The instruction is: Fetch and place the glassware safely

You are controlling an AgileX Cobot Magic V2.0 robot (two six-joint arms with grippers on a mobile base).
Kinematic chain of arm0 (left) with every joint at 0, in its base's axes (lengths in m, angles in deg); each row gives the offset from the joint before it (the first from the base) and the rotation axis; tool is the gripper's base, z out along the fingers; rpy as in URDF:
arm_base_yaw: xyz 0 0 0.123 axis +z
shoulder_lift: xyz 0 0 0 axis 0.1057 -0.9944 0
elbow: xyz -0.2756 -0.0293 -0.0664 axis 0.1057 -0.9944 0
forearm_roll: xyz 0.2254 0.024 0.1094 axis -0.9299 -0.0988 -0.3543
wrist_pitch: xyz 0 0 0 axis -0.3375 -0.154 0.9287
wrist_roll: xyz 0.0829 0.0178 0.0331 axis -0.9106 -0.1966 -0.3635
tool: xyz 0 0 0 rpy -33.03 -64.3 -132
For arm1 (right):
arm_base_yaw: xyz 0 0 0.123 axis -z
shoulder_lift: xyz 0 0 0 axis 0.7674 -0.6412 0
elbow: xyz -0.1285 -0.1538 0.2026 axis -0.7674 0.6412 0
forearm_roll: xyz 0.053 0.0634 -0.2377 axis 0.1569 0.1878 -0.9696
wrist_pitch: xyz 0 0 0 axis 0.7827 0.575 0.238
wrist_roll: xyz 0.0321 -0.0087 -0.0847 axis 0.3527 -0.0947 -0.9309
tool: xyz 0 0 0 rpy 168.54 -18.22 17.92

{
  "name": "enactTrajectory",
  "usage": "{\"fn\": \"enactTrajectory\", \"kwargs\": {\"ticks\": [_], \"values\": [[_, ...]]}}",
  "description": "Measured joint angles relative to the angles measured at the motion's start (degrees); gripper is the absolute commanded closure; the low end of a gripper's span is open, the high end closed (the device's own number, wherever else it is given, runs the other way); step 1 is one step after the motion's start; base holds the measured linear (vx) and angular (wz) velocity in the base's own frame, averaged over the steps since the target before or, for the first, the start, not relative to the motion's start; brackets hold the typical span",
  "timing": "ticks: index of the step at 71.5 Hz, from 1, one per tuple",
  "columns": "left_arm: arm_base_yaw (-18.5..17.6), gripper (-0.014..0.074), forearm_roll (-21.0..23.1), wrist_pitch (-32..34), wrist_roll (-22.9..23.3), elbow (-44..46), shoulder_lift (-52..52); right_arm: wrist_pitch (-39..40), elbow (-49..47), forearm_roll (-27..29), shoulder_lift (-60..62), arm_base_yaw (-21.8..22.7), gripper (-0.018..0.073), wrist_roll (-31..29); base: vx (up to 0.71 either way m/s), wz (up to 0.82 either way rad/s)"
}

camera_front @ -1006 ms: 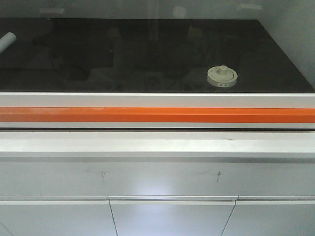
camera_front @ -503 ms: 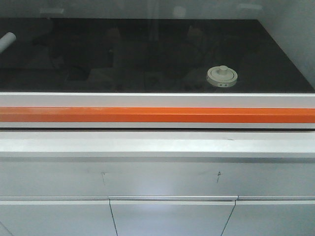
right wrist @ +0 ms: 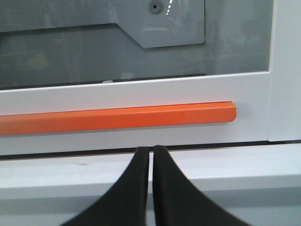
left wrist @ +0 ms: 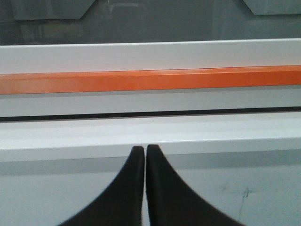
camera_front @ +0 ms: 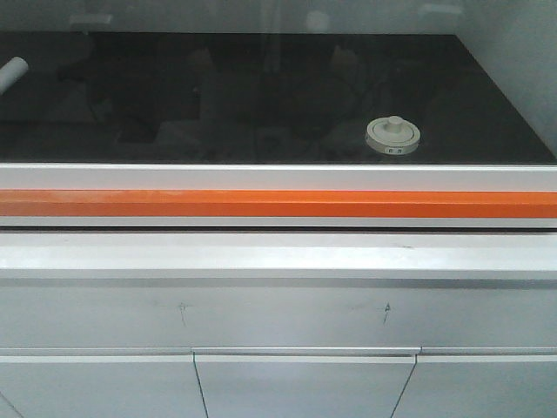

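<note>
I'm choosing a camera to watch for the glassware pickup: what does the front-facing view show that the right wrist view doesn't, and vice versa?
Only the front-facing view shows the round, cream-white dial-like object on the dark surface, plus a white tube at far left. Only the right wrist view shows the right hand, shut and empty, and where the orange bar ends on the right. Both show that bar and the white ledge.
</note>
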Motion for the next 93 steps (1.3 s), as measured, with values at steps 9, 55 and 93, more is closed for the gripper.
{"fn": "enactTrajectory", "kwargs": {"ticks": [9,55,93], "values": [[0.00,0.0603,2.92,2.05,0.79,0.00,0.00,3.84,0.00,0.00,0.00,0.00,0.0563,0.00,0.00,0.00],[0.00,0.0603,1.82,17.36,0.85,32.19,-19.83,11.48,-31.94,0.00,-19.89,0.00,0.0563,-1.27,0.00,0.00],[0.00,0.0603,1.70,11.29,0.85,42.45,-39.68,13.68,-37.37,0.00,-42.04,0.00,0.0563,-2.81,0.00,0.00]]}}
